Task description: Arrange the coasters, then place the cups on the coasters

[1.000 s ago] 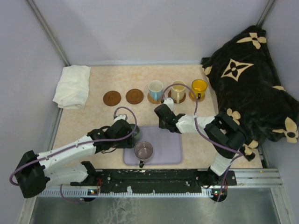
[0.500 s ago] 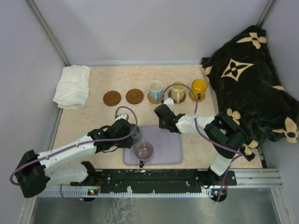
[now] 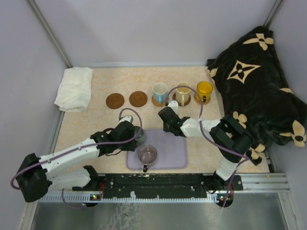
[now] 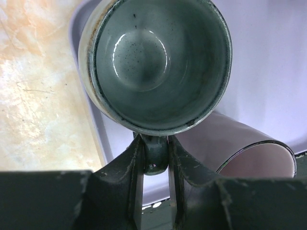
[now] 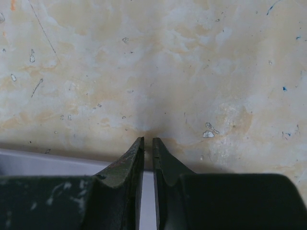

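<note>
Two bare brown coasters [image 3: 114,100] [image 3: 138,98] lie at the back left of the table. To their right, the white and blue cup [image 3: 159,90], the cream cup [image 3: 183,92] and the yellow cup [image 3: 204,89] each stand on a coaster. The grey-green cup [image 4: 156,62] [image 3: 137,133] is at the lavender tray's [image 3: 170,151] far left corner. My left gripper [image 4: 154,155] [image 3: 129,135] is shut on its handle. The purplish cup [image 3: 147,154] [image 4: 249,153] stands on the tray beside it. My right gripper [image 5: 148,142] [image 3: 166,122] is shut and empty, over the table just past the tray's far edge.
A folded white cloth [image 3: 74,88] lies at the back left. A black blanket with cream flowers [image 3: 254,81] fills the right side. Grey walls close in the table at the back and the left.
My left gripper has shut onto the grey-green cup's handle and shifted slightly. The right arm has not moved.
</note>
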Controlling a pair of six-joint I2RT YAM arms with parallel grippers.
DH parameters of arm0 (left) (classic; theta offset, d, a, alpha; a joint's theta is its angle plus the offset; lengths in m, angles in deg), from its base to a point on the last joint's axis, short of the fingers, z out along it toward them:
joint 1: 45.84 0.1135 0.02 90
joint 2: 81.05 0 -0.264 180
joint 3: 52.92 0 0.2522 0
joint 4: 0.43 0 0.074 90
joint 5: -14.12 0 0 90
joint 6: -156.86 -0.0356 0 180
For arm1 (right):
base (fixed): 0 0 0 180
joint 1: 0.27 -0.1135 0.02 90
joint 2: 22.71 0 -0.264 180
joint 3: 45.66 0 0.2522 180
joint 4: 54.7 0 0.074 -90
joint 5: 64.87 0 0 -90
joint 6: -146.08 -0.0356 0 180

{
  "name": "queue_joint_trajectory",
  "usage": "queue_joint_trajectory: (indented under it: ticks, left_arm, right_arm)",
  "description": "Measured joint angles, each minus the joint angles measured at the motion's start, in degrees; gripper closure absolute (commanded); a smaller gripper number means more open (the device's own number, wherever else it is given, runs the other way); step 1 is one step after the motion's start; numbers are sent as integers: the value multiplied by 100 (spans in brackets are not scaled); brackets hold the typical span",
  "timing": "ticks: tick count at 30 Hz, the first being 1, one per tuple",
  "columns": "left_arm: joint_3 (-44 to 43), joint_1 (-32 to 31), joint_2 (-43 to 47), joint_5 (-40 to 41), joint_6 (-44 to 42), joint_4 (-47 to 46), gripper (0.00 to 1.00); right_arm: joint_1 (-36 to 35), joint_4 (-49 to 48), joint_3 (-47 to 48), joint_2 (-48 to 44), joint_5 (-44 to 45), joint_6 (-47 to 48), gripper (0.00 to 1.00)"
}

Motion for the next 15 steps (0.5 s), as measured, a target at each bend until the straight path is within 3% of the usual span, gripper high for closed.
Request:
queue_joint_trajectory:
  ticks: [15]
  left_arm:
    - [-774,0,-354,533,-258,114,100]
  right_arm:
    - [-2,0,61,59,66,24,86]
